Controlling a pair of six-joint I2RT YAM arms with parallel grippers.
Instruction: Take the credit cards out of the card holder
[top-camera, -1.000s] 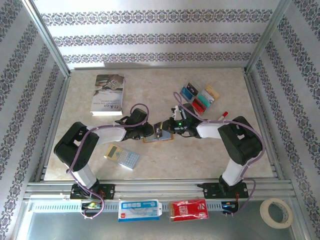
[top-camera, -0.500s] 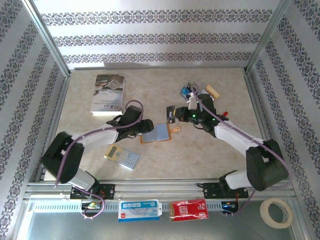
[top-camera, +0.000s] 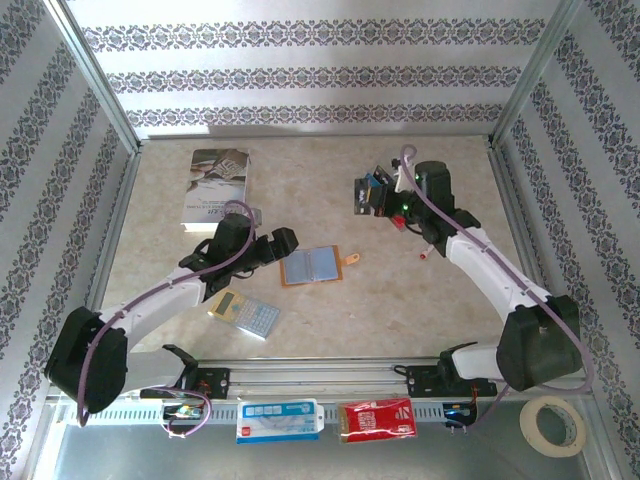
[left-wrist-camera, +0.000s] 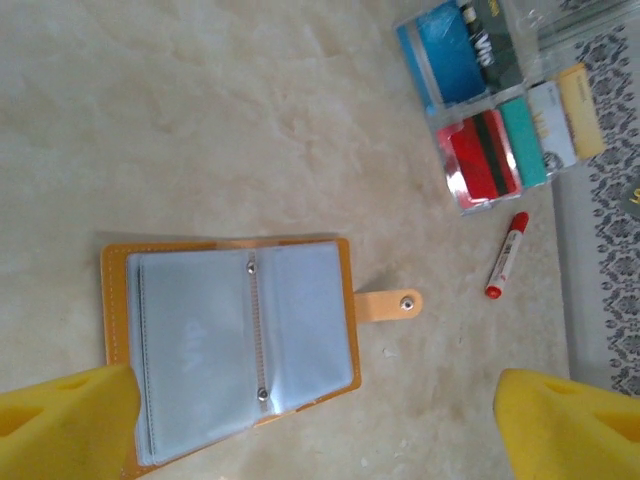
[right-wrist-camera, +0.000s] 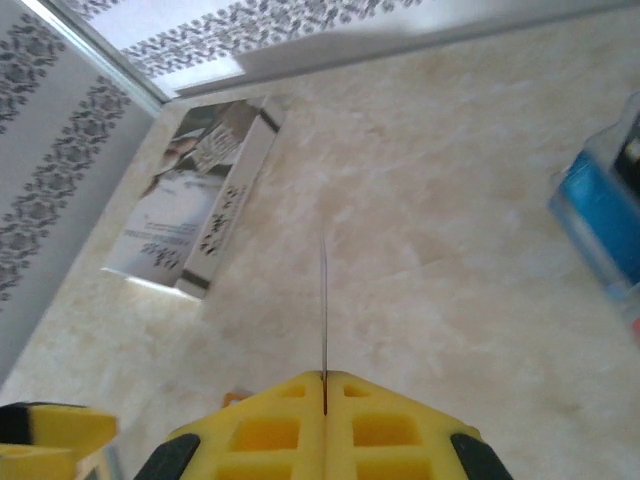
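The left gripper hung spread wide above the opened card holder; the right gripper clenched a credit card between its jaws.

Left hand gapes wide, arm stretched forward; right hand pinched shut, arm extended far.

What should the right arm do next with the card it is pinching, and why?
Probably lower it and let go beside the other cards: the right gripper is shut on a card near that pile, and the card holder lies open, looking empty.
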